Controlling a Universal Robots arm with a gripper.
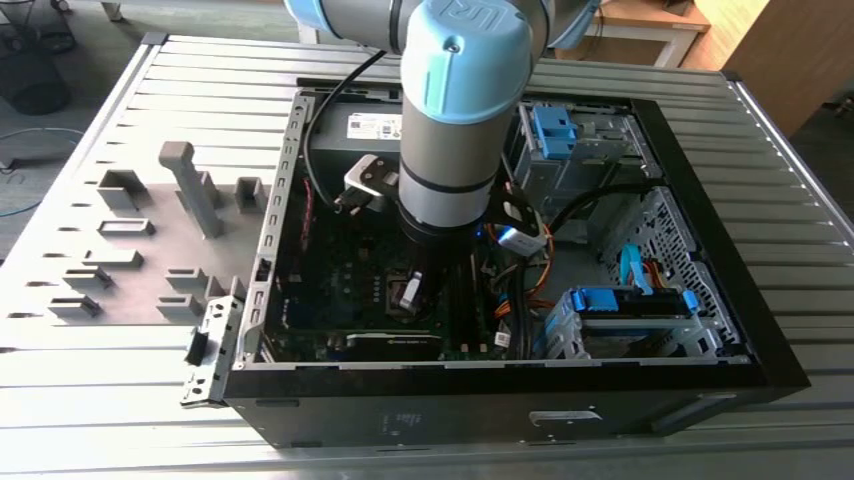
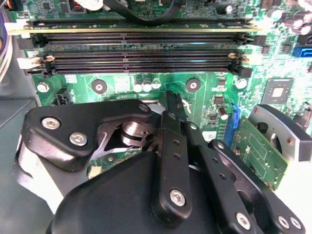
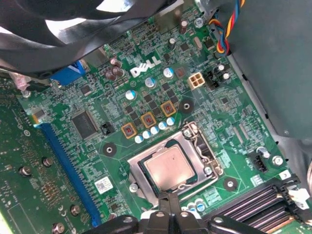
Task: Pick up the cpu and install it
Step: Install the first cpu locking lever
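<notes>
A silver-grey arm (image 1: 447, 150) with pale-blue joint caps carries a black, silver-screwed gripper (image 2: 170, 146).

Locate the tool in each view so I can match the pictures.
Exterior view: the tool hangs under the arm's wrist, inside the open computer case.
Second wrist view: the tool is the black linkage, tips pointing toward the memory slots.
First wrist view: the tool has its tips at the edge of the cpu.
Shared landmark: the green motherboard.
</notes>
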